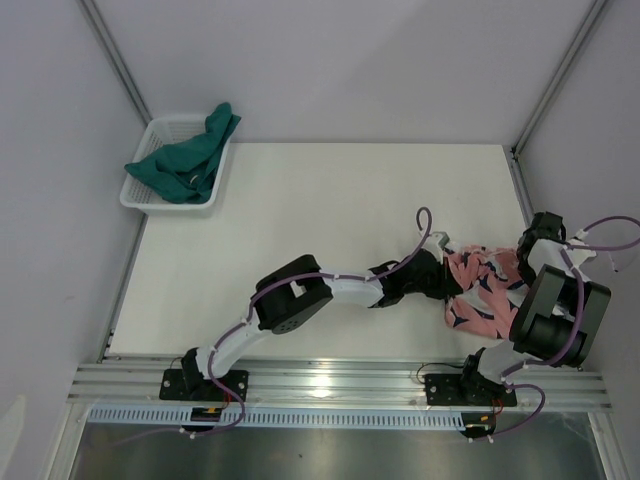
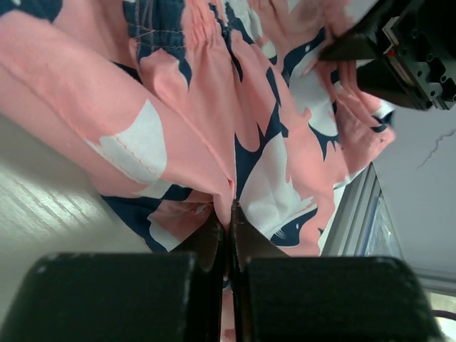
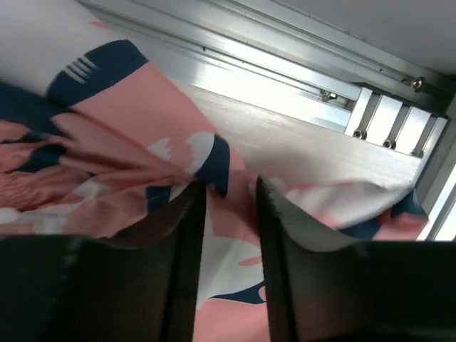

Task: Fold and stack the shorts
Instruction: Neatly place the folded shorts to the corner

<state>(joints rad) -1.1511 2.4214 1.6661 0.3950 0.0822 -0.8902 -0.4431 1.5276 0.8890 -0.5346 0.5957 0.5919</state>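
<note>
L fingers [image 2: 212,239]: clenched on pink shorts [image 1: 480,290].
R fingers [image 3: 187,214]: parted over the cloth, no grip.
Where: bunched at table's [image 1: 300,220] near-right corner.
Teal shorts [image 1: 185,160]: in basket [image 1: 140,195], far-left corner.
My plan: L opens and lets go, R opens wider and draws back.

You're looking down on a white tabletop [image 1: 300,220], closed in by plain pale grey walls [image 1: 350,60] at the far, left and right sides. Slanted metal posts [image 1: 116,55] rise from the far corners. An aluminium rail [image 1: 330,380] along the near edge catches bright glare. A white mesh basket [image 1: 140,200] sits far left.
</note>
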